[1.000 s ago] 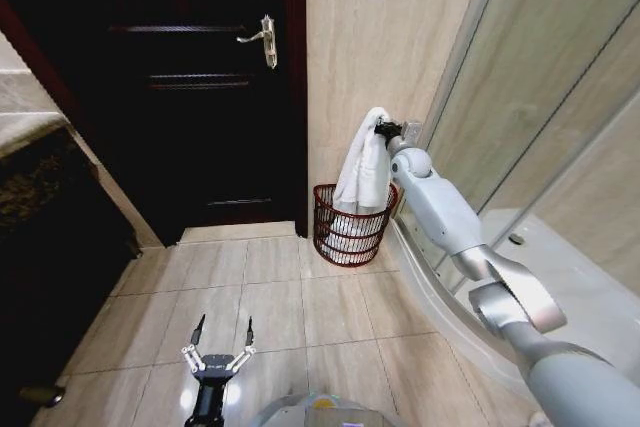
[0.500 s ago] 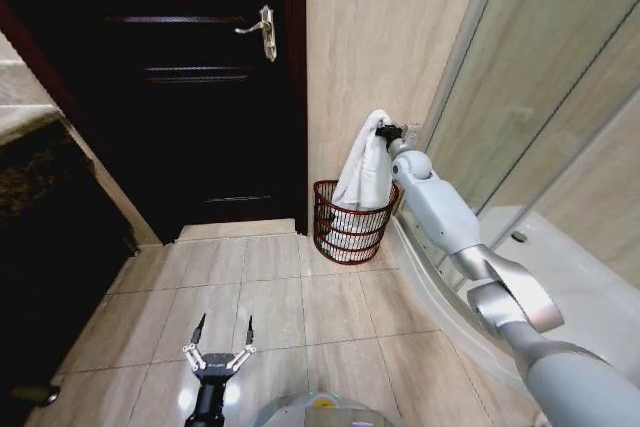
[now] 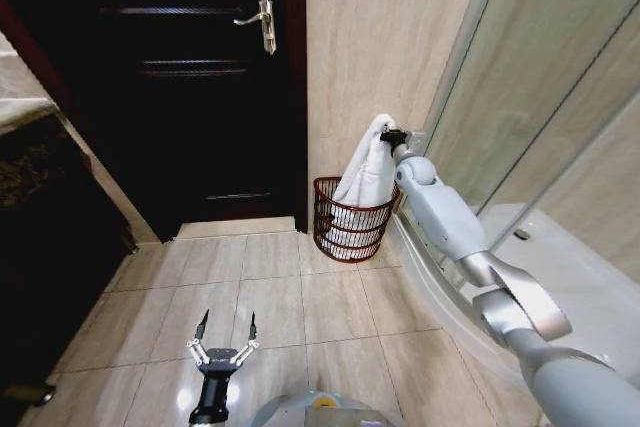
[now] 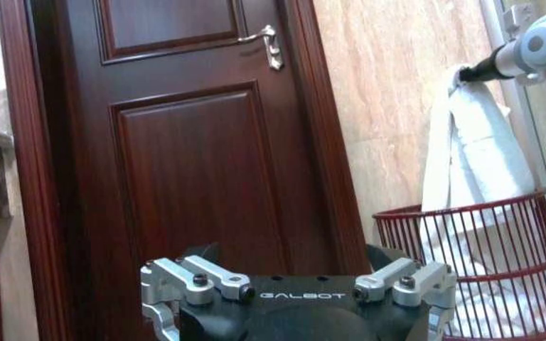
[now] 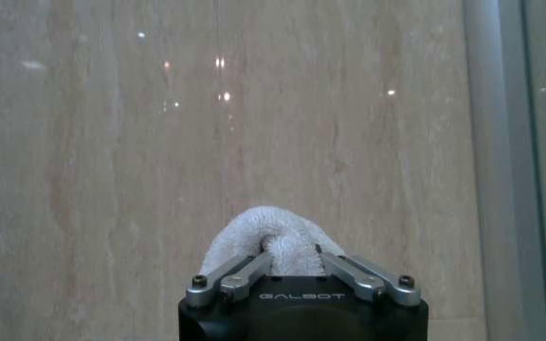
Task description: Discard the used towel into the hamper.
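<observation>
1. The drop step is judged in hand: a white terry towel (image 3: pixel 366 175) is held pinched at its top fold by the right gripper (image 3: pixel 387 134), directly above the hamper (image 3: pixel 350 220).
2. The towel's tail is draped into the hamper, a red-brown wire basket set against the wall.
3. Releasing the towel is judged to be what is called for next.
4. The left gripper (image 3: pixel 224 343), fingers spread, is parked well apart from the hamper.

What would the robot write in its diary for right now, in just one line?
right claw: shut on towel | towel: lower end inside hamper | left claw: open, low over floor tiles, idle
</observation>
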